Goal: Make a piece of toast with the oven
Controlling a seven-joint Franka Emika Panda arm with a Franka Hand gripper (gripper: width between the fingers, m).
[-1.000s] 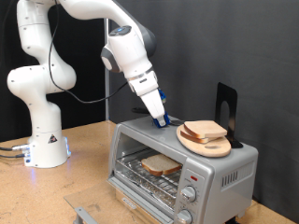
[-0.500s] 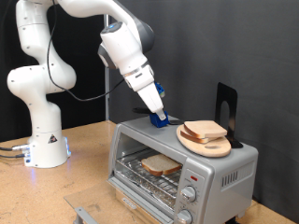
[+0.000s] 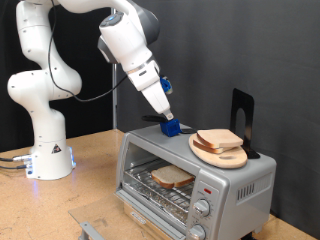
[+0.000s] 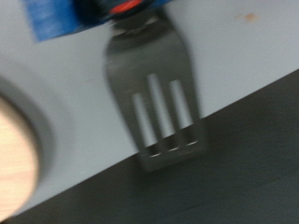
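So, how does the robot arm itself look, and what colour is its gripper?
The arm is glossy white with rounded segments and dark bands at the joints. Its base carries a small dark triangular mark and a blue glow low beside it. A thin dark cable hangs in front of it. The gripper has white fingers below a white hand.

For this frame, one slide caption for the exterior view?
Gripper low over the silver oven top, beside the breadboard; one toast slice on the rack inside.

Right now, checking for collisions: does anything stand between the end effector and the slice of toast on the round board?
Only a black spatula does, lying low. The end effector sits low over the oven top, to the exterior view's left of the toast on its board; part of the spatula lies on the oven top between them.
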